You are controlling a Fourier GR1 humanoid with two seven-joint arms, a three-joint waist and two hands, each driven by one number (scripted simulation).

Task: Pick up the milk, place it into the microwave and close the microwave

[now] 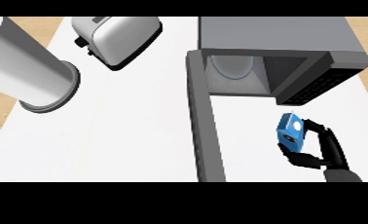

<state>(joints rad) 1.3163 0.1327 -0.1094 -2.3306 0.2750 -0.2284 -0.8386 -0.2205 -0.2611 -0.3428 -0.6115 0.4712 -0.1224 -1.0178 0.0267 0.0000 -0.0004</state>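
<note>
A small blue milk carton (290, 131) is held above the white counter at the lower right, in front of the microwave. My right hand (321, 148) is curled round it from the right, thumb under it and fingers along its side. The grey microwave (280, 38) stands at the upper right with its cavity open and a round glass plate (231, 66) inside. Its door (204, 121) swings out toward me, left of the carton. My left hand does not show.
A silver toaster (119, 38) stands at the upper middle left. A large grey cylinder (36, 74) lies at the left edge of the counter. The microwave's dark control panel (323, 79) juts out just above the carton.
</note>
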